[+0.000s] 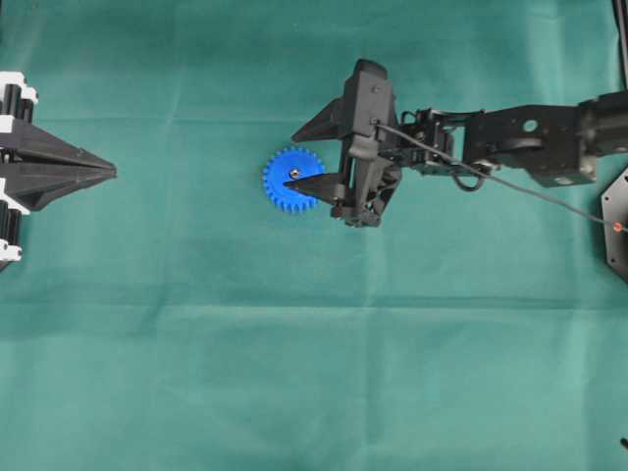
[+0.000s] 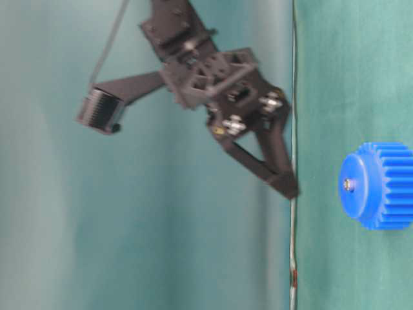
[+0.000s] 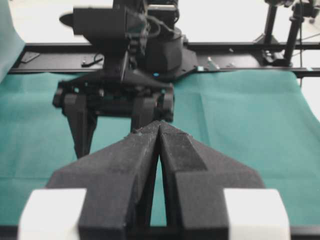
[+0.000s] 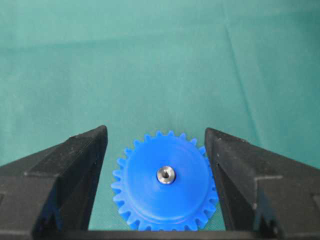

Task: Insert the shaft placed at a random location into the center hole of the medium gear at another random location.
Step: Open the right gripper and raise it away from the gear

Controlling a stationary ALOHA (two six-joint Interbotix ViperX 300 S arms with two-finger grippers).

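The blue medium gear (image 1: 285,186) lies flat on the green cloth, left of the middle. The silver shaft (image 1: 293,173) stands in its center hole, filling it, so the hole itself is hidden. The right wrist view shows the gear (image 4: 165,195) with the shaft's shiny round end (image 4: 166,175) in the hub. My right gripper (image 1: 292,159) hovers above the gear, open and empty, its jaws wide on either side (image 4: 155,131). At table level the gear (image 2: 381,186) and the shaft (image 2: 348,184) are apart from the right gripper (image 2: 193,150). My left gripper (image 1: 111,173) is shut and empty at the far left.
Green cloth (image 1: 314,373) covers the whole table. The right arm (image 1: 520,142) reaches in from the right edge with a cable trailing. In the left wrist view the shut left gripper (image 3: 159,125) faces the right arm's base and a black rail (image 3: 240,50) beyond the cloth.
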